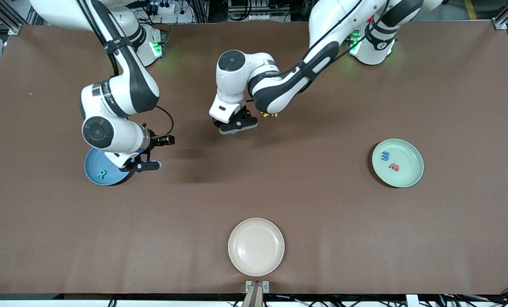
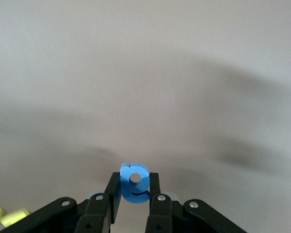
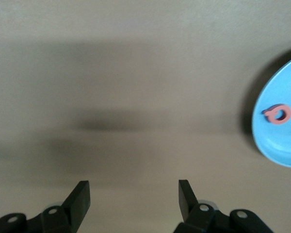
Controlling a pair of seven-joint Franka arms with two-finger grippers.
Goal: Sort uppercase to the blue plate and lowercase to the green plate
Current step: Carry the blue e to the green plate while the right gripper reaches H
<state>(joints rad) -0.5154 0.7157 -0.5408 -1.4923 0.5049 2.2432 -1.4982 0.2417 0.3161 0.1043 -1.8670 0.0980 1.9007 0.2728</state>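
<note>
Over the middle of the table, your left gripper (image 2: 135,194) pinches the blue round lowercase letter (image 2: 135,182) between closed fingers, well apart from the green plate (image 1: 411,179) where a blue m (image 1: 385,156) and a red-orange m (image 1: 394,167) already lie. Most of the letter looks caught between the fingertips. Your right gripper (image 3: 134,196) hangs wide and empty beside the blue plate (image 3: 281,145), which holds a green R and a red-orange letter.

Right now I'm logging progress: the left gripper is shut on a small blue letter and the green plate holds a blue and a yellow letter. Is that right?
One slip: the second letter in the green plate is red-orange, not yellow, as the front view shows. The blue letter beside it and the left gripper shut on the small blue letter are right.
</note>
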